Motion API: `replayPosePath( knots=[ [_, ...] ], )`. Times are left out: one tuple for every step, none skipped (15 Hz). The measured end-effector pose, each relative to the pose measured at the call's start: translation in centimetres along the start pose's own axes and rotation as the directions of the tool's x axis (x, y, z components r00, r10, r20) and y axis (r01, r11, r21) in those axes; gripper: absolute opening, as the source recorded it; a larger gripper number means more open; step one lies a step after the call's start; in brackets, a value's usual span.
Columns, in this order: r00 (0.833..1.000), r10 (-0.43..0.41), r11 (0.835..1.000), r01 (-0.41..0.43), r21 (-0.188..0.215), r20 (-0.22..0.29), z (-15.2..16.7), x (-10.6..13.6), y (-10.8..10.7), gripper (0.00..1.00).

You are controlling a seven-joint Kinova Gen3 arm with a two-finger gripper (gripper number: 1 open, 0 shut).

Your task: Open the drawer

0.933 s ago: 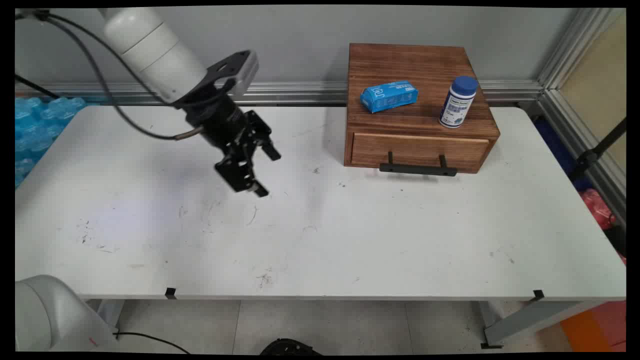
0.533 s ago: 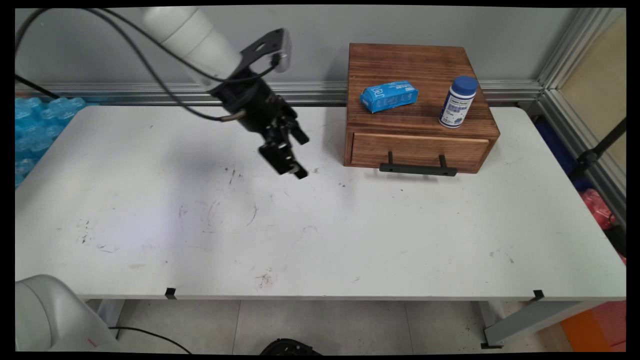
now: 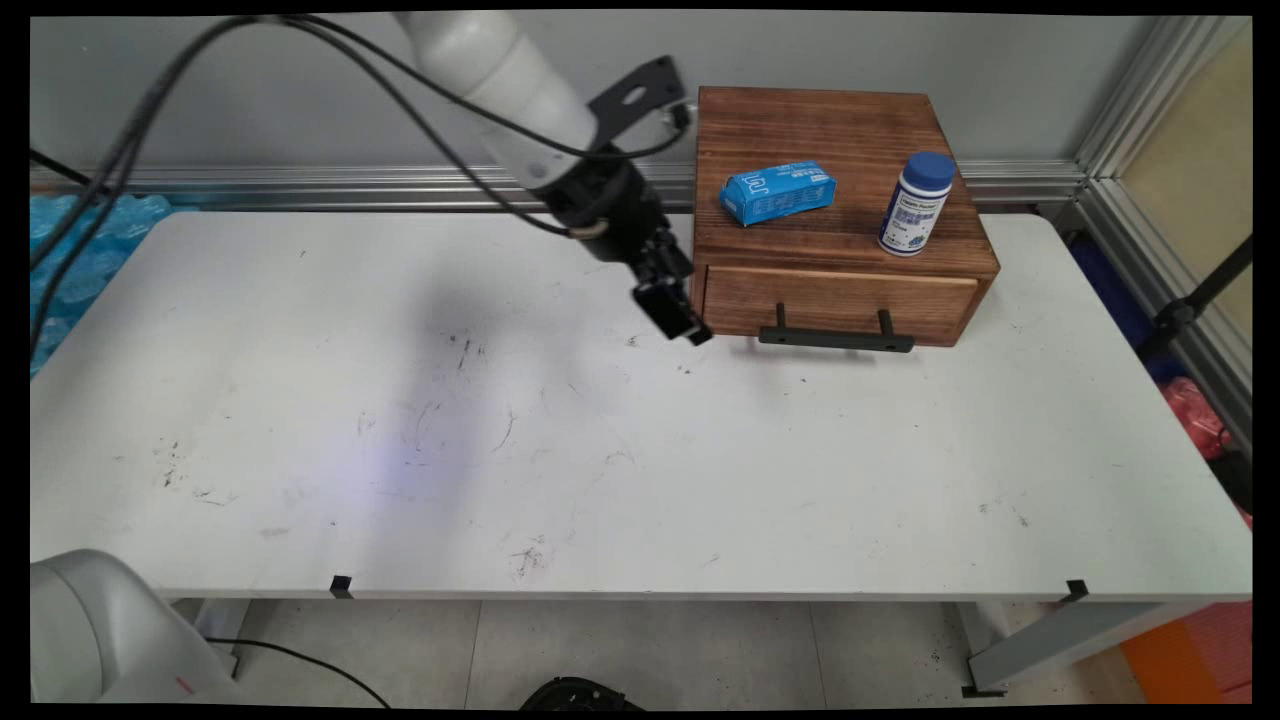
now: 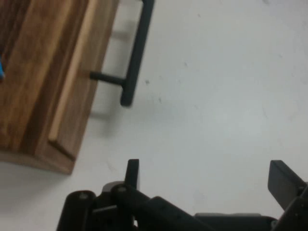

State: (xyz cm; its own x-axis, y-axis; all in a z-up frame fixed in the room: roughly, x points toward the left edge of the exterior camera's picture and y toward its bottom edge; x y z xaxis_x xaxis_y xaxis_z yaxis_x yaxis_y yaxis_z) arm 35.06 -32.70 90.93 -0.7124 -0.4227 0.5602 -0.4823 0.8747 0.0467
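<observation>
My black gripper (image 3: 685,315) hangs just off the front left corner of a brown wooden drawer box (image 3: 835,205), above the white table (image 3: 640,450). It is open and holds nothing; in the hand view the two fingertips (image 4: 132,171) stand wide apart around the gripper's middle (image 4: 204,175). The drawer (image 3: 838,300) is closed, and its black bar handle (image 3: 836,338) (image 4: 137,50) lies a little ahead of the fingers. On top of the box rest a blue carton (image 3: 778,192) and a white bottle with a blue cap (image 3: 915,205).
The box (image 4: 48,82) stands at the table's back right, near the wall. Blue bubble wrap (image 3: 70,260) lies beyond the table's left edge. Black cables (image 3: 300,40) hang from the arm across the upper left.
The arm has swung right and toward the back, carrying the open gripper from the table's left middle to the drawer box's front left corner.
</observation>
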Motion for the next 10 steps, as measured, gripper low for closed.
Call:
replayPosePath(
  knots=[
    [1.0, -0.001, 1.0, 0.001, 0.01, 0.001, 0.9, 0.8, 0.0, 1.0],
    [1.0, -0.001, 1.0, 0.001, 0.019, 0.003, 1.7, 1.4, 0.1, 1.0],
    [1.0, 0.0, 1.0, 0.0, 0.027, 0.004, 2.6, 2.1, 0.1, 1.0],
    [1.0, 0.004, 0.999, -0.004, 0.034, 0.007, 3.5, 2.8, 0.1, 1.0],
    [1.0, 0.011, 0.999, -0.012, 0.039, 0.01, 4.3, 3.5, 0.1, 1.0],
    [1.0, 0.016, 0.999, -0.017, 0.041, 0.012, 4.8, 3.9, 0.1, 1.0],
    [1.0, 0.025, 0.999, -0.026, 0.045, 0.015, 5.6, 4.5, 0.1, 1.0],
    [0.999, 0.032, 0.998, -0.032, 0.047, 0.017, 6.1, 4.9, 0.1, 1.0],
    [0.999, 0.042, 0.998, -0.043, 0.049, 0.021, 6.9, 5.4, 0.1, 1.0],
    [0.999, 0.049, 0.997, -0.05, 0.05, 0.024, 7.4, 5.8, 0.2, 1.0]
  ],
)
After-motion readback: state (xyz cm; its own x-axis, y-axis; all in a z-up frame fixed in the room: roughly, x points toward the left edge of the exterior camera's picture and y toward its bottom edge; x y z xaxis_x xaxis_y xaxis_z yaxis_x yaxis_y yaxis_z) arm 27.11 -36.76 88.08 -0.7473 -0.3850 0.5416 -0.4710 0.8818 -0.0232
